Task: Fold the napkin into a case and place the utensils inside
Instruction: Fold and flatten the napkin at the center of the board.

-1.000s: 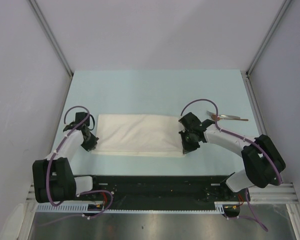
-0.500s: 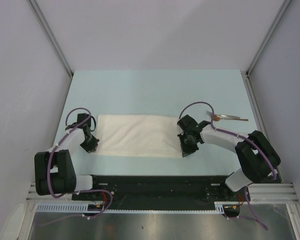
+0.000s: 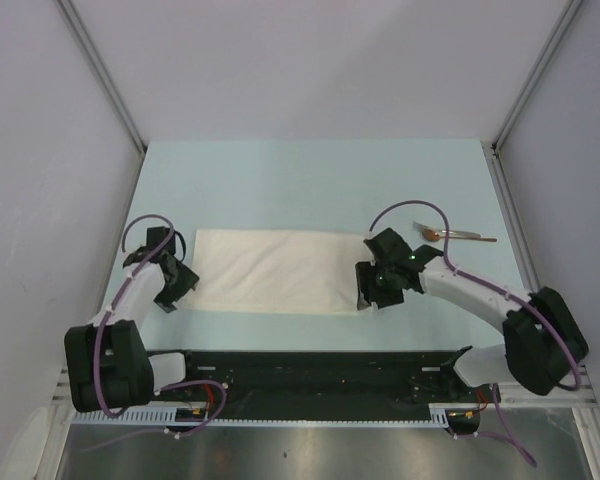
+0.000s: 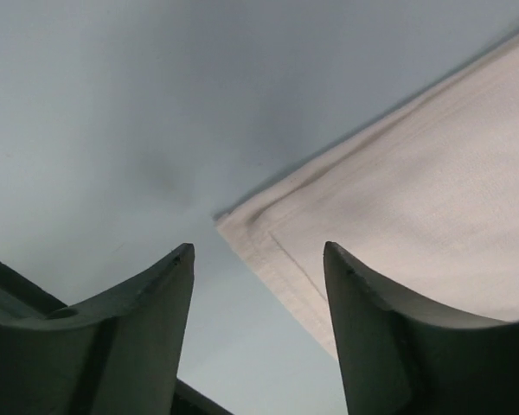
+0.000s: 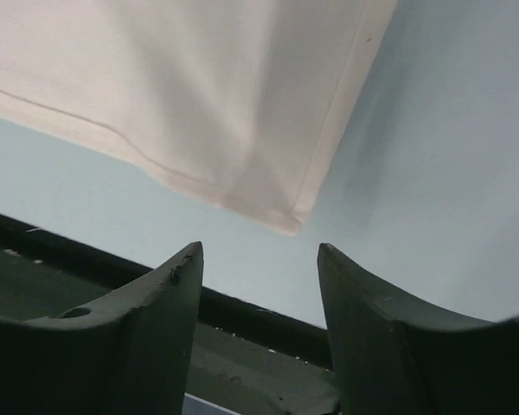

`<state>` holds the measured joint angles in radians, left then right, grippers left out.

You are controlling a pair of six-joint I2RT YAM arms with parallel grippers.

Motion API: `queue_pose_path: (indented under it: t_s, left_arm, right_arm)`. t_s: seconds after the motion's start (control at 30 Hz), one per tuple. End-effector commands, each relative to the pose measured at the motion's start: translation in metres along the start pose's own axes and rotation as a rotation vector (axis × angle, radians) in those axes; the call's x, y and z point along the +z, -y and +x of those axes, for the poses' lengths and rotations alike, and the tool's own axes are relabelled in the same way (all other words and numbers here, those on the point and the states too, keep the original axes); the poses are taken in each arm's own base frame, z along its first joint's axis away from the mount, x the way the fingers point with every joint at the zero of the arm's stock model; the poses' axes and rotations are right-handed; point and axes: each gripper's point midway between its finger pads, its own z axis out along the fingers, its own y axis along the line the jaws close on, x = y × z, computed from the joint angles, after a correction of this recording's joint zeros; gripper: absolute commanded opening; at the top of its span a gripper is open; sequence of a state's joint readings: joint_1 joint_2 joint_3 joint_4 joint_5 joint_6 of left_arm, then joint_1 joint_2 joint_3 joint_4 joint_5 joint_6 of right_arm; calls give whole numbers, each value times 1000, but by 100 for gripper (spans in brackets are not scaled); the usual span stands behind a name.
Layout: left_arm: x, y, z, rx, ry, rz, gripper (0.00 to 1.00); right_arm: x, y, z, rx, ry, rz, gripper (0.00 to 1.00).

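Napkin is laid on the bench; left pincer and right pincer are held released, seemingly just above its corners.

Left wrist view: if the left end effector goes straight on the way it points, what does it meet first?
Probably the napkin: its corner lies between the fingers of the open left end effector, flat on the table. Depth is unclear.

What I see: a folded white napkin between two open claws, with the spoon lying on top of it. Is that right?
Not quite. The spoon lies on the table itself, right of the napkin and apart from it, as the top view shows. The rest holds.
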<state>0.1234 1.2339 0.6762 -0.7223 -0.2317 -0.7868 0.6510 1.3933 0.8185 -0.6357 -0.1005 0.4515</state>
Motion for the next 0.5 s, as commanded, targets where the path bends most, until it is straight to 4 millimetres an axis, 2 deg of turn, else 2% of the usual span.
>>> queue_pose_path:
  t_s: [0.0,0.03,0.07,0.1,0.17,0.2,0.23,0.33,0.47]
  left_arm:
    - [-24,2,-13,-26,43,35,71]
    - [-29,1,-16,-28,57,40,71]
    - [-32,0,-19,-32,75,43,71]
    - [-34,0,-21,-16,87,51,70]
    - [-39,5,-27,-9,127,96,67]
    - [-38,5,-25,11,125,105,67]
    - [-37,8,-26,18,129,116,66]
    - [-31,11,-17,48,68,118,62]
    - [-19,9,-5,62,-18,75,61]
  right_arm:
    - [-31,0,-11,100,101,-90,63]
    - [-38,0,-18,122,145,-116,65]
    - [-38,9,-21,171,156,-119,66]
    - [-35,9,-15,201,137,-161,66]
    - [-34,5,-21,277,158,-231,63]
    - [-28,1,-14,304,133,-264,62]
    - [-27,-3,-20,318,156,-284,60]
    - [-17,2,-17,393,156,-254,54]
    - [-6,8,-10,462,144,-222,50]
